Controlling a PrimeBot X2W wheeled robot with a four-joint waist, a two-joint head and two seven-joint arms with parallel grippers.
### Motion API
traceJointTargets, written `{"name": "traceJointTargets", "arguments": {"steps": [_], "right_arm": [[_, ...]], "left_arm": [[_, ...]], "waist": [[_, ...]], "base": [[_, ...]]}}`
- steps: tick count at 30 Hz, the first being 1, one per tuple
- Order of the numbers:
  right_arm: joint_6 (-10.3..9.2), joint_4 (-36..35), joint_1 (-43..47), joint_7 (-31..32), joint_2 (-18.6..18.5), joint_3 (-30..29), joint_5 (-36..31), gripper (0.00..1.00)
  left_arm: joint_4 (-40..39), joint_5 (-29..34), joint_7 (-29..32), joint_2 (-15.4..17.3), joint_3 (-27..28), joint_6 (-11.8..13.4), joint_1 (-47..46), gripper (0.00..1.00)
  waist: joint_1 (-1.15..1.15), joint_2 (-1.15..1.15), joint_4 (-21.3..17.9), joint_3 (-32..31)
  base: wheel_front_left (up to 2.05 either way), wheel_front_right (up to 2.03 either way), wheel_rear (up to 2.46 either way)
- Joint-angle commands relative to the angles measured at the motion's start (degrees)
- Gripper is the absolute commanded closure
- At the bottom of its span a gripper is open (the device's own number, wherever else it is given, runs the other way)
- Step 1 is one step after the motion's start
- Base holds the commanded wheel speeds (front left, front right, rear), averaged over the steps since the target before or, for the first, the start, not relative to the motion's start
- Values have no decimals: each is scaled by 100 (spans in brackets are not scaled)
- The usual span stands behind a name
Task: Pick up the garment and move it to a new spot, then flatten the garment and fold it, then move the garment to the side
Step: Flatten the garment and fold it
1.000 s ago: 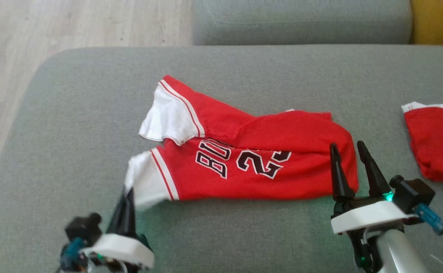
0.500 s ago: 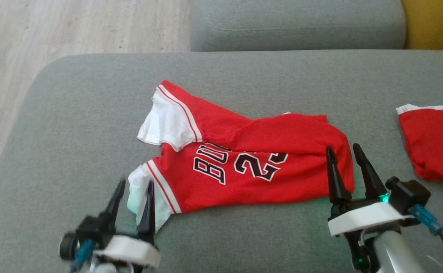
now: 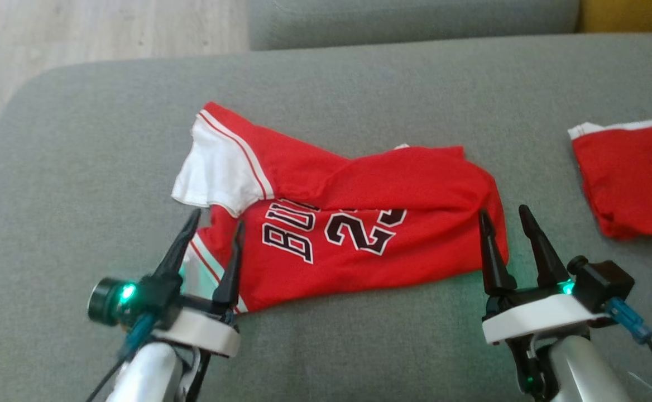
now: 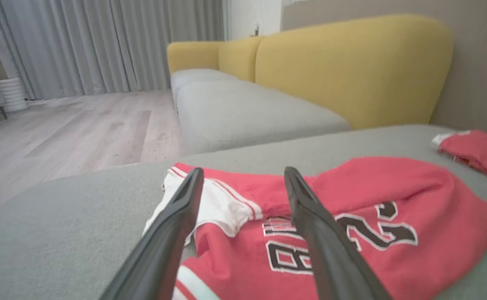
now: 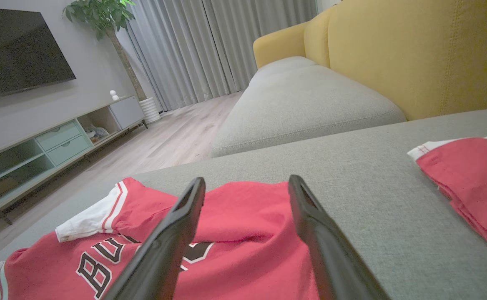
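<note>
Red basketball jersey (image 3: pixel 359 223) lies mid-cushion on the grey sofa seat (image 3: pixel 80 167). My left gripper (image 3: pixel 219 218) and right gripper (image 3: pixel 502 210) gape wide and empty at its two ends, with wood floor (image 3: pixel 108 28) beyond.

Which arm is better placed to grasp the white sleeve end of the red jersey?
Left. The open left gripper hovers just at the lower white sleeve of the jersey; the open right gripper stands at the opposite, plain red end.
</note>
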Motion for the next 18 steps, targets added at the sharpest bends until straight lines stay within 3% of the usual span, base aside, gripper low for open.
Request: {"name": "traceJointTargets", "arguments": {"steps": [1,13,18], "right_arm": [[-5,-216,-268,-54,-14,106,-66,0],[-5,-291,-405,-54,-14,123,-93,0],[-5,-295,-428,-54,-14,132,-95,0]], "left_arm": [[101,201,104,204,35,-37,-440,0],[1348,723,729,519,-237,13,-1454,0],[1632,784,703,567,-275,70,-1614,0]], "waist": [[0,0,-86,163],[0,0,-309,624],[0,0,-362,675]], "base": [[0,0,0],[0,0,0],[0,0,0]]}}
